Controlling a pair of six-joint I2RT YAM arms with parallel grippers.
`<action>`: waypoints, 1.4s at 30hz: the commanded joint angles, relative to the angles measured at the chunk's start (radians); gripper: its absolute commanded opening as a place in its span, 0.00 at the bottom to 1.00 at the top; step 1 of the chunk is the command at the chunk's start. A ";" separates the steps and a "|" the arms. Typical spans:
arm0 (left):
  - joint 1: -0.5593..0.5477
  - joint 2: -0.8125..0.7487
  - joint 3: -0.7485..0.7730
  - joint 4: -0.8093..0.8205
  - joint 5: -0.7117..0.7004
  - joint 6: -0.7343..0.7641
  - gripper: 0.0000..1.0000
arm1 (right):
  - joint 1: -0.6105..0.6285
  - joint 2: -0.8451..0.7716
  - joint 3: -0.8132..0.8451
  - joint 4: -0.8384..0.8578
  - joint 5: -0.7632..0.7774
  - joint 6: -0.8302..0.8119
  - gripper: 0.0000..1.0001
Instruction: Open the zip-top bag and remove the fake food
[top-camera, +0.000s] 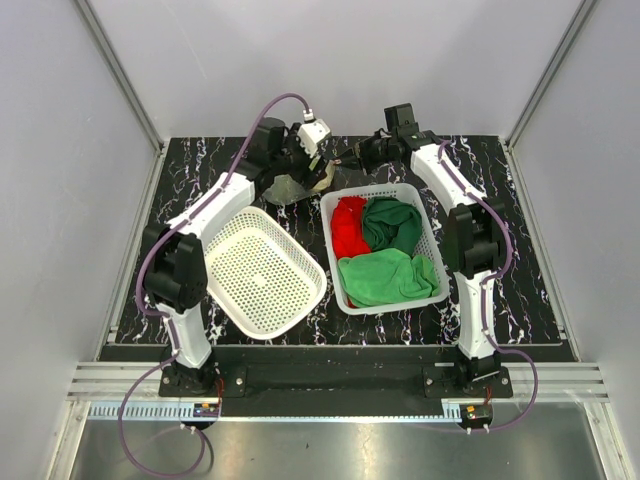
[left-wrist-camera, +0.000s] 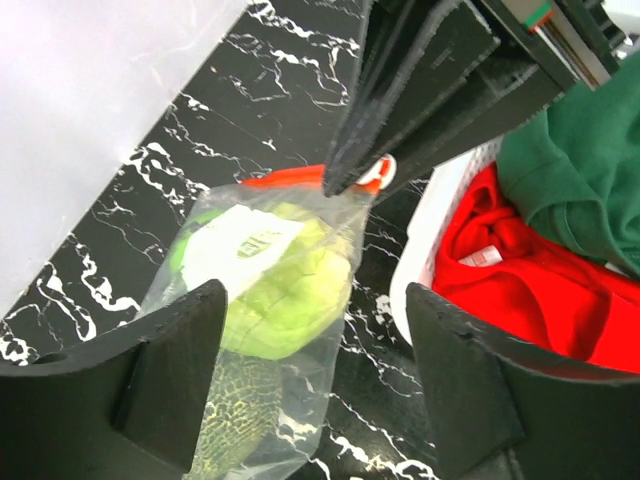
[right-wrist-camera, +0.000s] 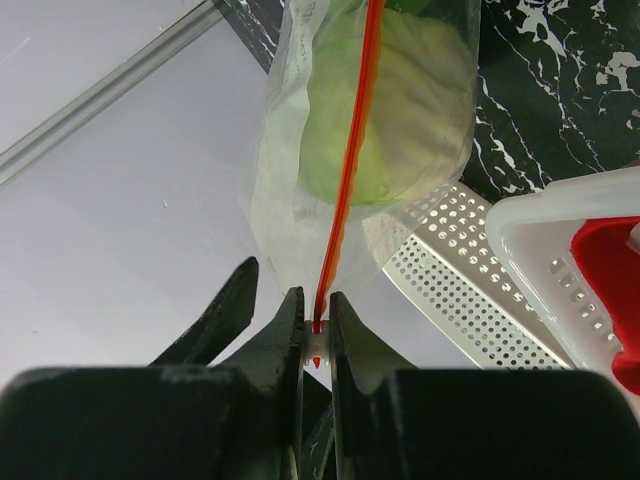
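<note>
The right jaws are pinched shut on the end of the zip strip, steadying the zip-top bag with its fake food at the far side of the desk, likely so the wide-open left jaws can grab it.

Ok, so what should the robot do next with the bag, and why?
Probably close the left gripper on the zip-top bag. The right gripper is shut on the end of the red zip strip, the fake food is inside, and the left gripper is open with the bag just ahead. Holding the bag should let the zip be pulled open.
</note>
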 joint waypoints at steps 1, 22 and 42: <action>0.001 -0.016 0.031 0.109 0.041 -0.015 0.80 | 0.010 -0.008 0.061 -0.007 -0.008 -0.005 0.09; -0.011 0.136 0.146 0.064 0.088 -0.002 0.44 | 0.024 -0.020 0.047 -0.010 0.005 0.001 0.09; -0.026 -0.025 -0.005 0.238 -0.060 -0.006 0.00 | 0.016 0.021 0.018 -0.024 0.049 0.015 0.12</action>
